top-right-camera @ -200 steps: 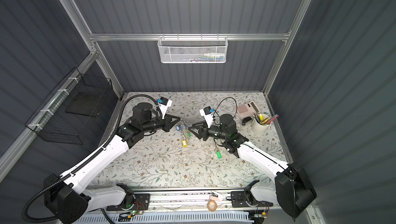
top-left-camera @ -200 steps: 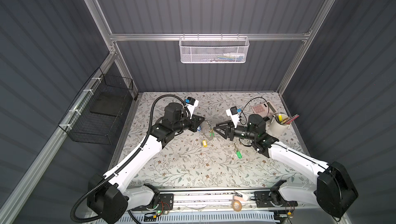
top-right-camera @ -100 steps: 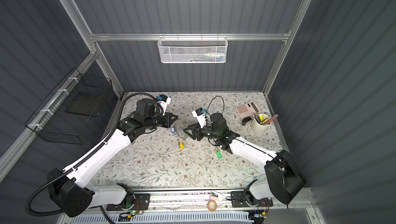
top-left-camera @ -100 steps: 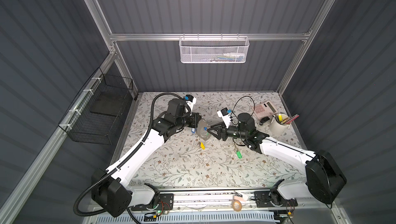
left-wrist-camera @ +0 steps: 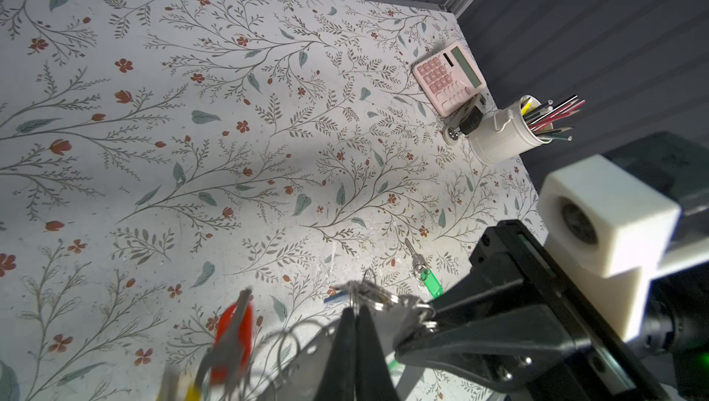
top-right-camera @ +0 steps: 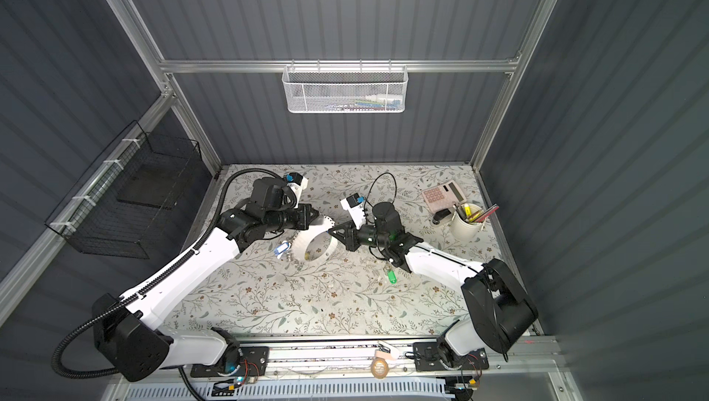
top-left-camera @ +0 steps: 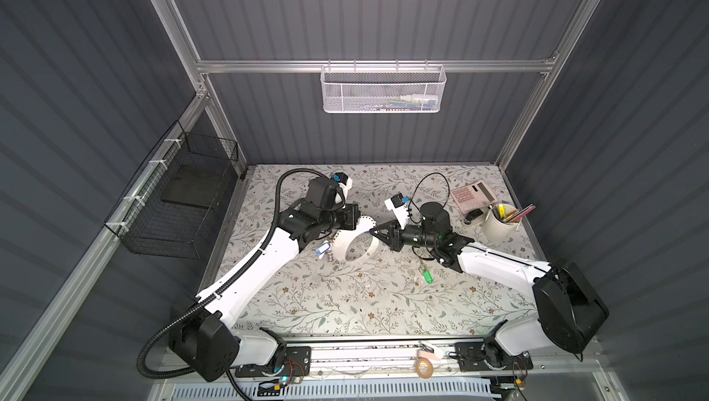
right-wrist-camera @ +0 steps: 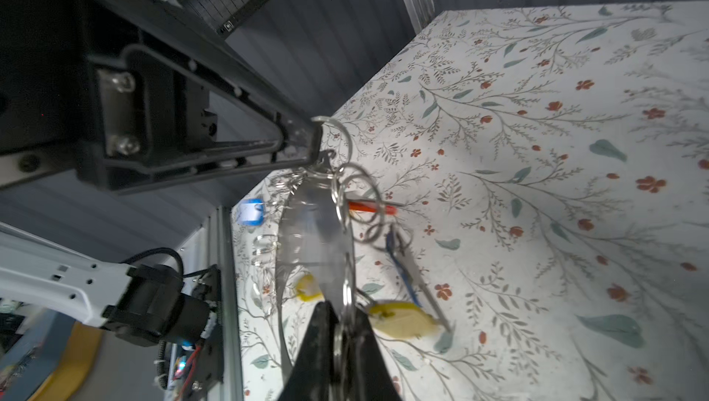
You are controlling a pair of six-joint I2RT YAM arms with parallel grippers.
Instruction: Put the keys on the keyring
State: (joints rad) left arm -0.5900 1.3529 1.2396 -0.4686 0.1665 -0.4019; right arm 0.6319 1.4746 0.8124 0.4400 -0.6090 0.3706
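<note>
**A:** How are the arms posed?

**B:** Both reach in toward the middle of the bench (top-left-camera: pixel 345 303). In both top views the left hand (top-left-camera: pixel 358 219) points right and the right hand (top-right-camera: pixel 330 231) points left, each held about level, with their tips almost meeting.

**A:** And the grips?

**B:** The left hand's fingers are pressed together on the keyring (top-left-camera: pixel 339 243), at the top of the loop. In the right wrist view the right hand's fingertips (right-wrist-camera: pixel 326 322) are also pinched tight on the keyring, on its band and a silver ring lower down the loop. The loop hangs between the two grips with its tags dangling. I can't tell whether the lowest tags touch the bench.

**A:** Where are the keys?

**B:** The green-tagged keys (top-left-camera: pixel 427 275) lie flat on the bench, just beside the right forearm and well apart from the keyring. Neither hand touches them.
</note>
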